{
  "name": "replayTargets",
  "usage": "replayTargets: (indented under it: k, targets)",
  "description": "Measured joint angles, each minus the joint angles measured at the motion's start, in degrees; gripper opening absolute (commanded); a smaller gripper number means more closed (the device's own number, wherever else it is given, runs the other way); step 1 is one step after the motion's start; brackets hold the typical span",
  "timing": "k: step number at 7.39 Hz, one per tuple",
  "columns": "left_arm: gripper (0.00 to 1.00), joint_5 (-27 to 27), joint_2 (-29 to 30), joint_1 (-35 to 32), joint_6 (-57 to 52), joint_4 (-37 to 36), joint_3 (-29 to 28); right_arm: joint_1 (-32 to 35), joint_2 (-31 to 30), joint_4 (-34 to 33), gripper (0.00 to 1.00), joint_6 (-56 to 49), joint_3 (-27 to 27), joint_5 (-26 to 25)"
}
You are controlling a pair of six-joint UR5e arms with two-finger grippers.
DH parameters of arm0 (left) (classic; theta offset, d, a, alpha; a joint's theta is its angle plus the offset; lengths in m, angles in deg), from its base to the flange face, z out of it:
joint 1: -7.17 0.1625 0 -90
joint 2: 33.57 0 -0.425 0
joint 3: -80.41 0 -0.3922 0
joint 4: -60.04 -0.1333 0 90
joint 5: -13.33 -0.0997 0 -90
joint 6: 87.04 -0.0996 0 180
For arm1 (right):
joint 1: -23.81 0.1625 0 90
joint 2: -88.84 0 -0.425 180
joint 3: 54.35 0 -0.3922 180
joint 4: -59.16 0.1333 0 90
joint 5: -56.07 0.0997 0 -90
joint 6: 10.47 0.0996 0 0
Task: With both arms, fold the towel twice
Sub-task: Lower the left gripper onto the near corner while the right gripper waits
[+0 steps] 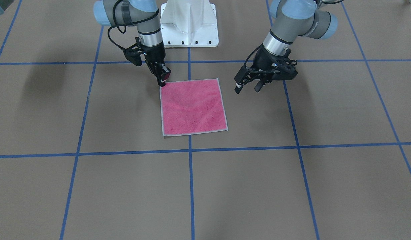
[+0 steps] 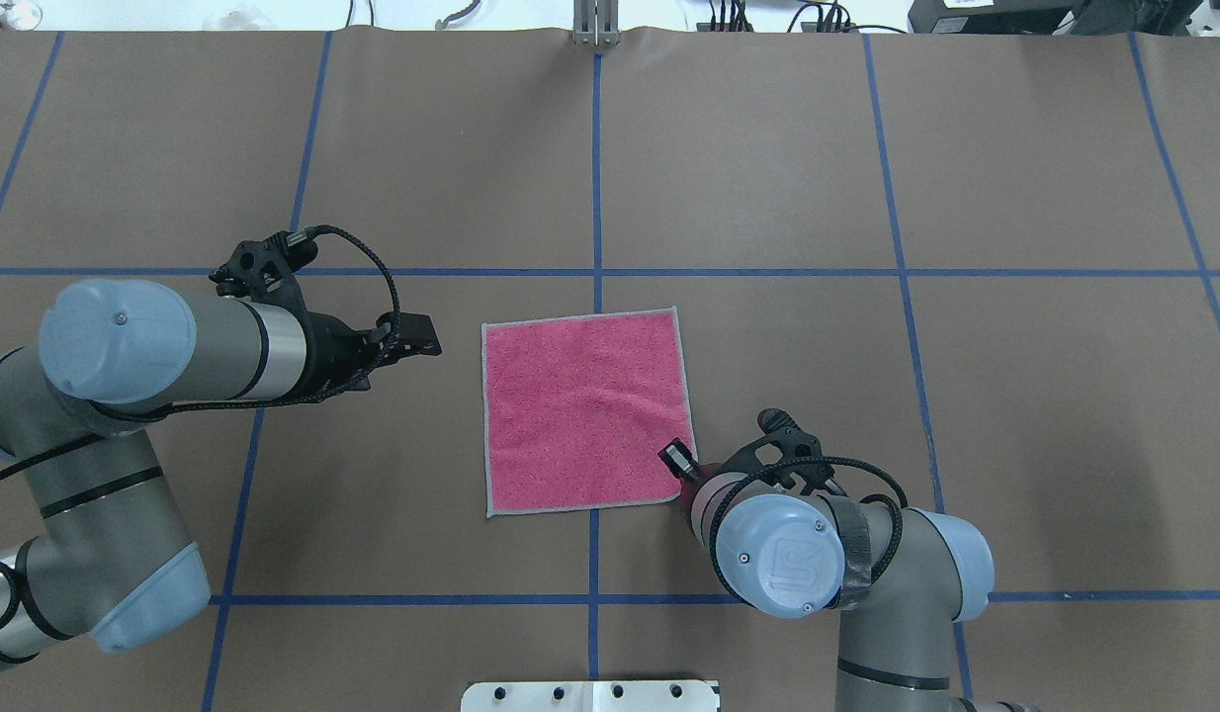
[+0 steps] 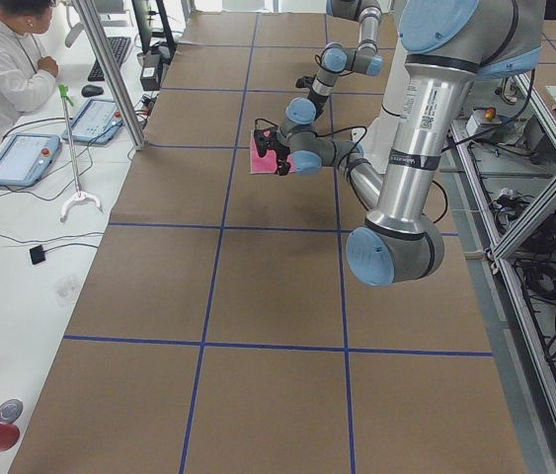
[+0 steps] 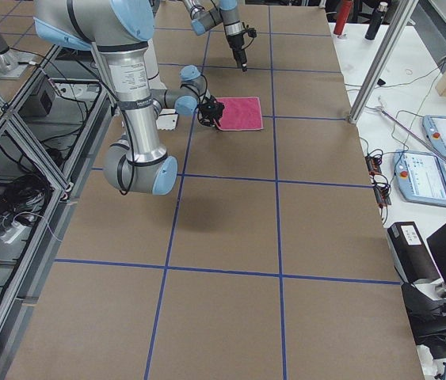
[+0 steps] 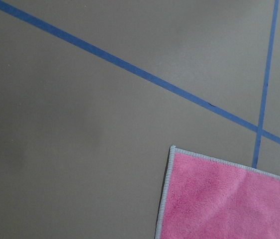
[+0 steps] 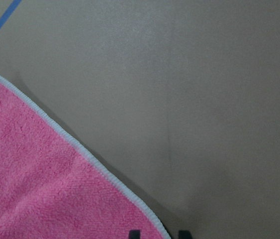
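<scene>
Towel [image 1: 193, 106] flat, pink up; right jaws slightly spread astride one corner; left jaws spread, not touching.

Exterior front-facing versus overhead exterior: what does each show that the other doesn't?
Clearer front-facing: the right gripper with its tips at the towel corner nearest the white base, and the left gripper with fingers apart, off the towel.
Only overhead: the table reaching its far edge, with cables beyond; there the right arm hides most of its own gripper.
Both: the towel lying flat, pink face up, unfolded, on the blue-taped table.
</scene>
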Motion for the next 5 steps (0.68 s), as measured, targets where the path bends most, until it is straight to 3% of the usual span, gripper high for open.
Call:
replayTargets:
  k: [5]
  targets:
    - [0.99,-2.2,0.3,3.9,5.0,0.2,0.0,0.2,0.2,0.4,0.0,1.6,-0.5,-1.7]
